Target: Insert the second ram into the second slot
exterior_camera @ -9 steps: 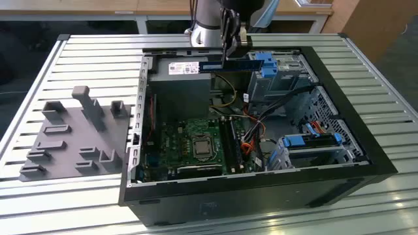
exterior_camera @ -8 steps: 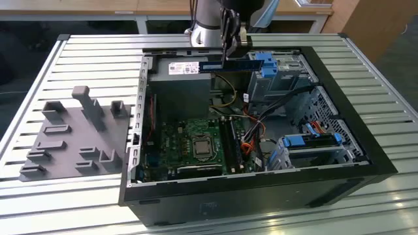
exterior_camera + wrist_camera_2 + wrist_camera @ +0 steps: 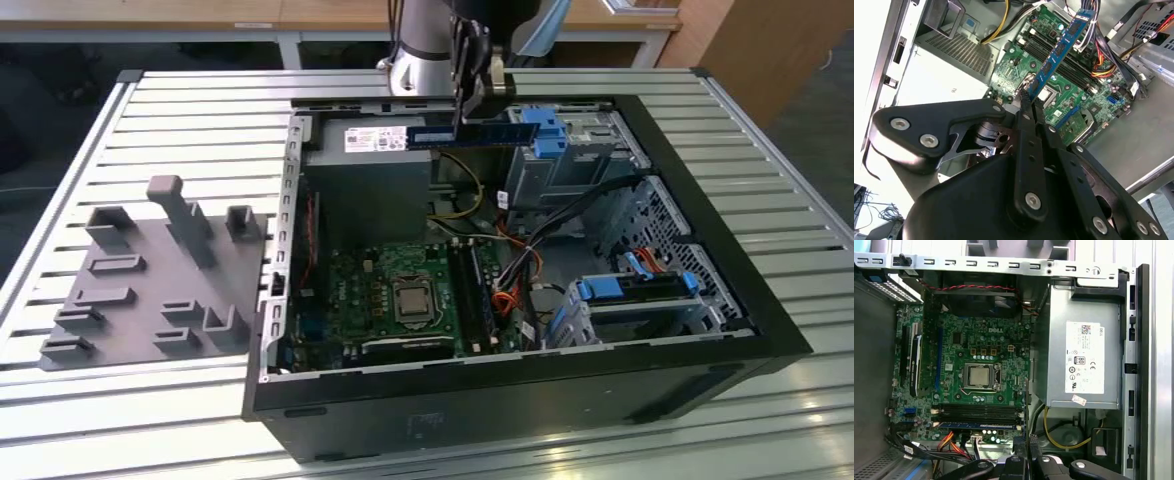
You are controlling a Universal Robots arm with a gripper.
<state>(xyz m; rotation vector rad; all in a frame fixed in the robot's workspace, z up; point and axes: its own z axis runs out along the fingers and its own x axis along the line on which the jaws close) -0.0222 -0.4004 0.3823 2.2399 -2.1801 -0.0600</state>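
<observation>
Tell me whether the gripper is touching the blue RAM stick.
Touching. In the second wrist view the gripper pinches the blue RAM stick near its middle, with no gap between them.

arm: silver-grey tube | claw: black links, silver screws

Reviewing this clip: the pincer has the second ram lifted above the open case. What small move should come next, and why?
Probably carry it across toward the black memory slots on the motherboard. In the exterior view the pincer grips the second ram high over the power supply, well off from those slots, so the stick is not yet above its target.
</observation>
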